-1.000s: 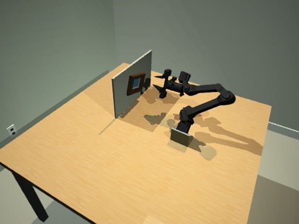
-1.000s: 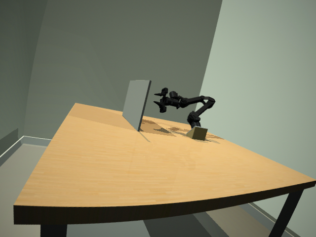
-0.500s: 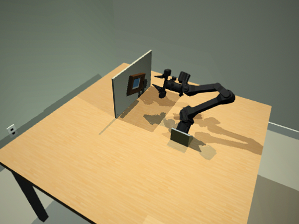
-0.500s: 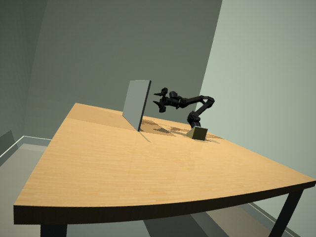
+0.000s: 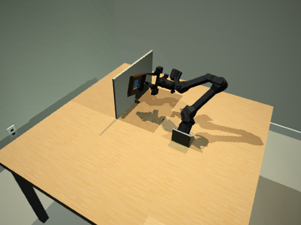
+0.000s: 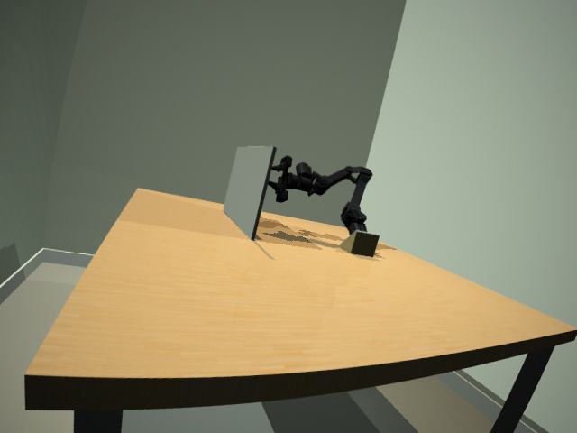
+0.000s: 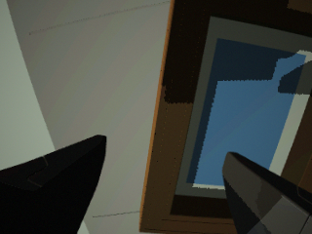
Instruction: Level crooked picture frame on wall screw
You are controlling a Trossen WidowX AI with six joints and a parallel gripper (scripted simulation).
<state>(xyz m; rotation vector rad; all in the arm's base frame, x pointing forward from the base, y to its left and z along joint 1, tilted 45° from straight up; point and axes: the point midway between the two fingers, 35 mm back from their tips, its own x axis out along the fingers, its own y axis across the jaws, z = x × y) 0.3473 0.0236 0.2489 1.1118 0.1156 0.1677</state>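
Observation:
A brown picture frame point(image 5: 136, 83) point(image 7: 241, 111) with a blue picture hangs on the upright grey wall panel point(image 5: 121, 94) point(image 6: 244, 186) point(image 7: 97, 58). In the wrist view its edges are not in line with the panel's faint lines. My gripper point(image 5: 146, 78) point(image 6: 272, 175) point(image 7: 164, 147) is open, right in front of the frame and turned so that one finger is above the other. In the wrist view one finger is over bare panel beside the frame's edge and the other is over the lower part of the blue picture. Nothing is between the fingers. In the exterior view the panel hides the frame. The screw is hidden.
The panel stands on a wooden table point(image 5: 95, 167) point(image 6: 233, 302). The arm's base block point(image 5: 182, 136) point(image 6: 361, 242) sits on the table some way in front of the panel, and the arm reaches over the table between them.

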